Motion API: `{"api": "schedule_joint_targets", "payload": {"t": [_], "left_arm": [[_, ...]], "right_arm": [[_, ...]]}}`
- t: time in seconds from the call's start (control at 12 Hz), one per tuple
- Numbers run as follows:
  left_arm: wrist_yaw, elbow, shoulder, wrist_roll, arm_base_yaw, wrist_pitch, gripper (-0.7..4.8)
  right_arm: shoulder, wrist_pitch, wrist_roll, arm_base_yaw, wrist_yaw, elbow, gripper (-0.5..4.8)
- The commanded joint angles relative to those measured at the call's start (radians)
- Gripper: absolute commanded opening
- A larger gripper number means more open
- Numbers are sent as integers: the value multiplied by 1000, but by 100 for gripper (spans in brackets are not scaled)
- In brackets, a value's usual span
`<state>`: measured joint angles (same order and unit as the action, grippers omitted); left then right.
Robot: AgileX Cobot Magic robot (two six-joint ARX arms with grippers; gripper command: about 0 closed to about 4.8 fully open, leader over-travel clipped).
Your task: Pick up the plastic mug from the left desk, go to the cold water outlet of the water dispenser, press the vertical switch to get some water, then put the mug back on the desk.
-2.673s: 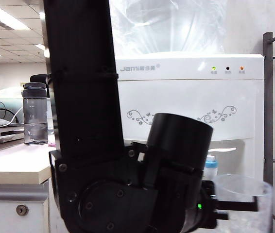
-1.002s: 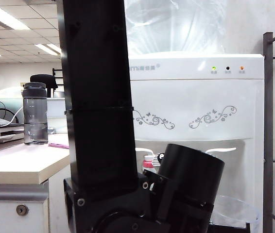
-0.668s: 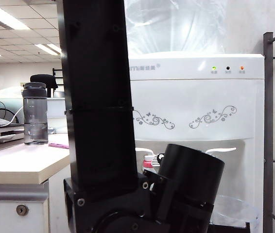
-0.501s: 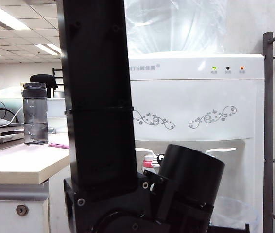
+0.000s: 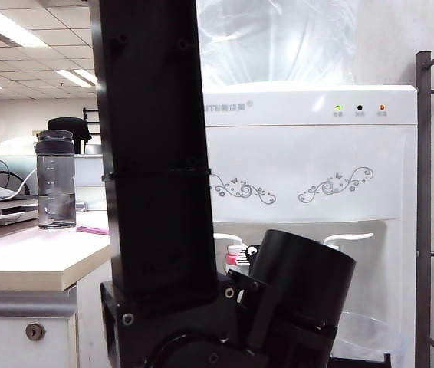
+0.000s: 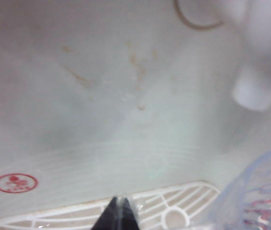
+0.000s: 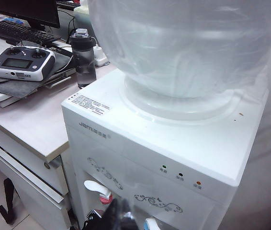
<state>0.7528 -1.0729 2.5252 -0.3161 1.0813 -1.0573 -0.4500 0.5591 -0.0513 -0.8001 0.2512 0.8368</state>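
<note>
Both left gripper [image 6: 118,212] and right gripper [image 7: 118,214] near water dispenser [image 5: 309,153], desk [image 5: 25,261].

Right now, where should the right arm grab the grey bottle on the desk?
Mid-body of the grey bottle, jaws level, from the desk front edge: it stands upright and round. Right gripper hangs high before the dispenser; left gripper holds the mug inside its recess.

Left arm [image 5: 156,192] blocks the water dispenser [image 5: 309,153] alcove.
</note>
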Motion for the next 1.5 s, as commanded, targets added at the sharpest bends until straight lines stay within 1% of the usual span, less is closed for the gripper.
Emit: {"api": "schedule_joint_targets", "payload": {"t": [0.08,0.33,0.5,0.84,1.17,1.5], "left_arm": [[19,-4,-5,-13,0,-21,-6],[22,-4,-5,-14,0,-20,-5],[37,-4,-6,-33,0,-38,-6],[37,-4,-6,-32,0,-37,-6],[37,-4,-6,-9,2,-48,-6],[55,-4,-6,-9,2,-70,-6]], "right_arm": [[1,-16,2,0,5,3,-1],[0,-16,2,0,5,3,-1],[0,-16,2,0,5,3,-1],[0,-16,2,0,5,3,-1],[0,-15,3,0,6,2,-1],[0,-15,3,1,20,2,-1]]}}
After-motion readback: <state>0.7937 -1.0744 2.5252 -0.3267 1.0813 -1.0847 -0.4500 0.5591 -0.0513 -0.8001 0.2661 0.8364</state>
